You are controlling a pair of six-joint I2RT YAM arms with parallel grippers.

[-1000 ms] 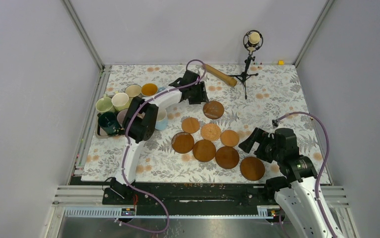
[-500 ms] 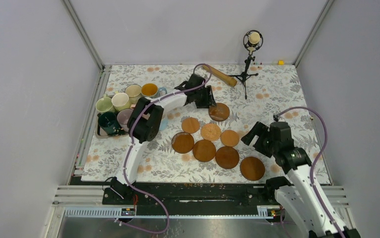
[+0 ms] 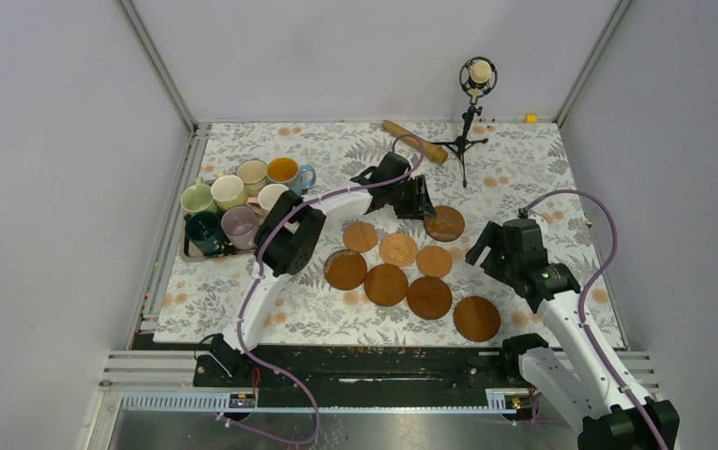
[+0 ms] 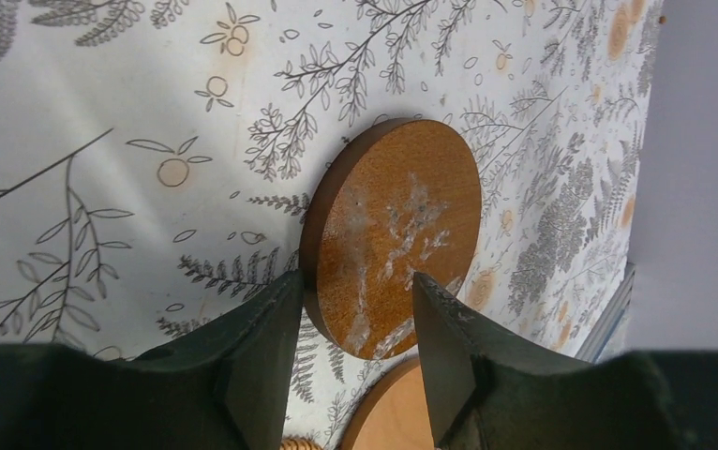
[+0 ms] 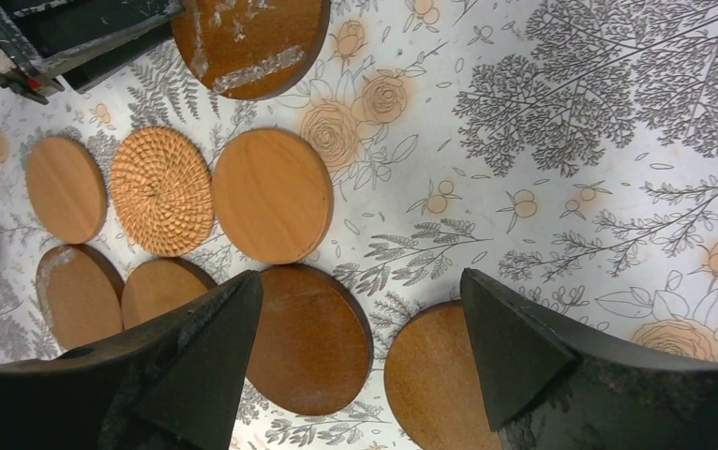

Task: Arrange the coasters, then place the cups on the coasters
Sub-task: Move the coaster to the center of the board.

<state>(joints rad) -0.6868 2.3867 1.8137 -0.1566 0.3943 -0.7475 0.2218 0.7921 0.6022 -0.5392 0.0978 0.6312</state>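
Several round brown coasters lie clustered mid-table, among them a woven one (image 3: 398,249) (image 5: 160,191) and a dark one (image 3: 428,297) (image 5: 310,339). My left gripper (image 3: 424,202) (image 4: 353,283) is shut on the back left edge of a separate dark, white-streaked coaster (image 3: 445,223) (image 4: 395,234), which rests on the cloth behind the cluster. My right gripper (image 3: 486,249) (image 5: 360,281) hovers open above the cluster's right side, holding nothing. The cups stand grouped at the left: light green (image 3: 196,199), cream (image 3: 228,191), blue with yellow inside (image 3: 285,171), dark green (image 3: 205,232), mauve (image 3: 240,226), pink (image 3: 271,197).
A wooden stick (image 3: 414,141) lies at the back beside a microphone on a small tripod (image 3: 468,122). The cups sit on a dark tray (image 3: 187,251) by the left wall. Grey walls enclose the floral tablecloth (image 3: 543,178) on three sides.
My left gripper has slid right and nearer, taking the streaked dark coaster with it. My right arm has moved back over the cluster, its jaws narrowing somewhat.
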